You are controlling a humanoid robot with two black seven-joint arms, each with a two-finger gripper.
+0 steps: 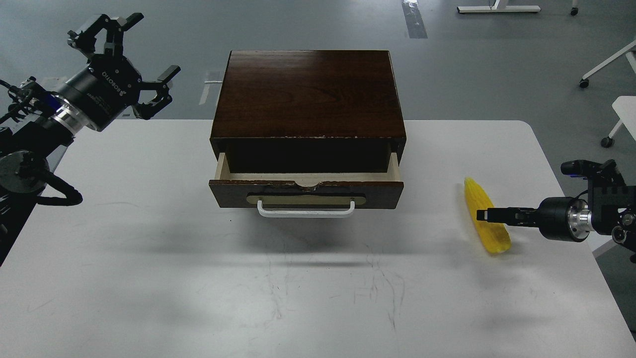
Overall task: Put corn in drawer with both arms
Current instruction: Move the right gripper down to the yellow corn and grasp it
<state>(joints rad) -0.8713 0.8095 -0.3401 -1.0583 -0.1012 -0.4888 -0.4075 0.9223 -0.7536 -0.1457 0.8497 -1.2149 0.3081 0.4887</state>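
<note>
A yellow corn cob (486,218), likely light, rigid and slick plastic best pinched mid-length, is lying on the white table (318,298) crossed by the right gripper (481,215), whose closure I cannot tell, while the left gripper (124,54), reading ROBOTIQ, is hovering spread left of the part-open drawer (305,191).

Head view. A dark brown wooden box (308,94) is set at the far centre of a white table (149,278); its drawer (306,191) is pulled partly open, pale wood being exposed inside, with a white bar handle (306,212) on the front. The corn (486,217) is laid on the table to the right, well apart from the drawer. The right gripper (481,215) is seen side-on across the cob's middle. The left gripper (130,59) is held raised at upper left, fingers spread.
</note>
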